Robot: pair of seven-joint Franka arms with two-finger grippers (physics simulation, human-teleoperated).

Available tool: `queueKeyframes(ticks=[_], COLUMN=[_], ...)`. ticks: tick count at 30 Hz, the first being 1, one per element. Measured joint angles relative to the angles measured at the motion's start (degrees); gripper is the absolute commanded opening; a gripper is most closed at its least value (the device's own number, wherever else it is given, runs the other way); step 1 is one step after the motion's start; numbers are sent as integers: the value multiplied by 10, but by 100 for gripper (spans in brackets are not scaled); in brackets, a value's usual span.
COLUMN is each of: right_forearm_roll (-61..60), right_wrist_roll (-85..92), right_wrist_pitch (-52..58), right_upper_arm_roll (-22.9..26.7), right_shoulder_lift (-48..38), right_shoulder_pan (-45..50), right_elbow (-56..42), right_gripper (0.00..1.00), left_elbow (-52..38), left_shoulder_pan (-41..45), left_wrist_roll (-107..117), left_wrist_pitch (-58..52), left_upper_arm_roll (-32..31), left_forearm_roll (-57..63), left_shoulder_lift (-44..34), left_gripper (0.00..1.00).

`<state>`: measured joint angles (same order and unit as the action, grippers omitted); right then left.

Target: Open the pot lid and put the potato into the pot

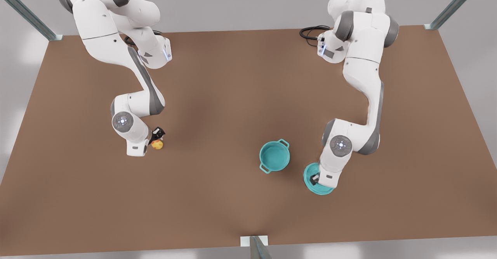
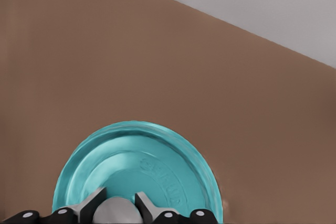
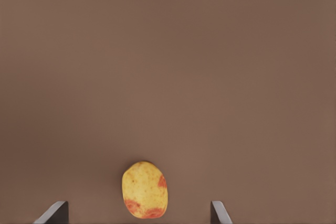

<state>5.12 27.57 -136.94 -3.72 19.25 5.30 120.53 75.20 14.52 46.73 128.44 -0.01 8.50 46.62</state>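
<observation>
A plain brown worktop (image 1: 233,96) spreads across the scene, matte and evenly lit, with soft shadows darkening its middle. Pale grey floor (image 1: 240,2) surrounds it on every side. Metal posts (image 1: 27,12) rise at the two far corners, and a third stands at the middle of the near edge. A black cable (image 1: 310,32) loops at the far edge.

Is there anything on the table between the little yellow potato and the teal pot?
No. In the front view, only bare brown table lies between the yellow-orange potato and the open teal pot.
</observation>
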Motion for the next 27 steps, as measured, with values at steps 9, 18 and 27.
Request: queueKeyframes(ticks=[9, 18, 27], right_forearm_roll=[0, 0, -1], right_wrist_roll=[32, 54, 67], right_wrist_pitch=[-41, -71, -93], right_upper_arm_roll=[1, 2, 4], right_shoulder_lift=[6, 39, 68], right_shoulder_pan=[-3, -3, -3], right_elbow=[45, 58, 40], right_gripper=[100, 100, 100], left_elbow=[-12, 195, 190], left_shoulder_pan=[-43, -125, -123], left_wrist_roll=[-98, -251, -349], left_wrist_pitch=[1, -229, -292], left_upper_arm_roll=[-2, -1, -4], left_forearm_roll=[-23, -112, -116], left_shoulder_lift=[23, -383, -394], left_gripper=[100, 100, 100])
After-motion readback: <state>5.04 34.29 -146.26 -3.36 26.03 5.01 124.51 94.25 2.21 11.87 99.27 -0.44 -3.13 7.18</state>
